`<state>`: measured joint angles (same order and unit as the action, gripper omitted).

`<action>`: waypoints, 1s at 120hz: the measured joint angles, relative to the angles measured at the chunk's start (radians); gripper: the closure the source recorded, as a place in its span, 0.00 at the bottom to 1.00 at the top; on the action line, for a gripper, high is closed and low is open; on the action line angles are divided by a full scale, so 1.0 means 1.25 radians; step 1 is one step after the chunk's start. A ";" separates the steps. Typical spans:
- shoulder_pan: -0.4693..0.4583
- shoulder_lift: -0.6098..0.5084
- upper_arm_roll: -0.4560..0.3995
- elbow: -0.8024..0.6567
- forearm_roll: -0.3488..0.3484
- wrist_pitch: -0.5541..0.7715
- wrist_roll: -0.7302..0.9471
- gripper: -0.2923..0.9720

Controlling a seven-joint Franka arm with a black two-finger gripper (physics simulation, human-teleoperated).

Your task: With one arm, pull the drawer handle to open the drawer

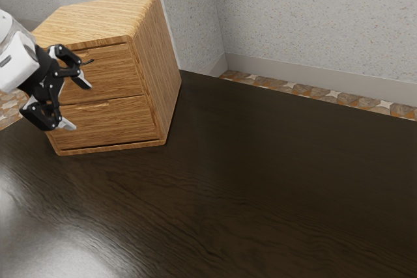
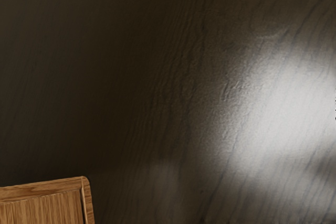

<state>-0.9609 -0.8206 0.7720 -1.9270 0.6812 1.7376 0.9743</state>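
While the black gripper (image 1: 76,105) hovers at the left edge of the exterior view, its two fingers (image 1: 65,55) stand wide apart and grip nothing. Behind them, in the upper left of the frame, a small cabinet (image 1: 156,63) of light, oak-like wood with clear grain stands on the dark glossy table (image 1: 260,193). It has an upper drawer (image 1: 114,73) and a lower drawer (image 1: 117,125). Both fronts lie flush with the cabinet frame, so both look closed. Each front carries a thin pale handle near its top edge; the lower handle (image 1: 98,104) is clearer. Whether a finger touches the wood, I cannot tell. The wrist view catches one cabinet corner against the table.
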 joint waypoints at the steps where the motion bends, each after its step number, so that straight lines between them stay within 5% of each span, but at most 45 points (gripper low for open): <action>1: -0.002 0.000 -0.001 0.000 0.000 0.000 0.003 0.23; 18: -0.121 -0.038 0.007 0.039 0.043 -0.044 0.040 0.23; 45: -0.049 -0.045 0.077 0.039 0.091 -0.086 0.077 0.23; 72: -0.063 -0.041 0.121 0.090 0.149 -0.061 0.103 0.23; 120: -0.087 -0.031 0.185 0.129 0.128 0.021 0.099 0.23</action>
<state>-1.0697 -0.8588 1.0032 -1.7654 0.8414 1.7633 1.0976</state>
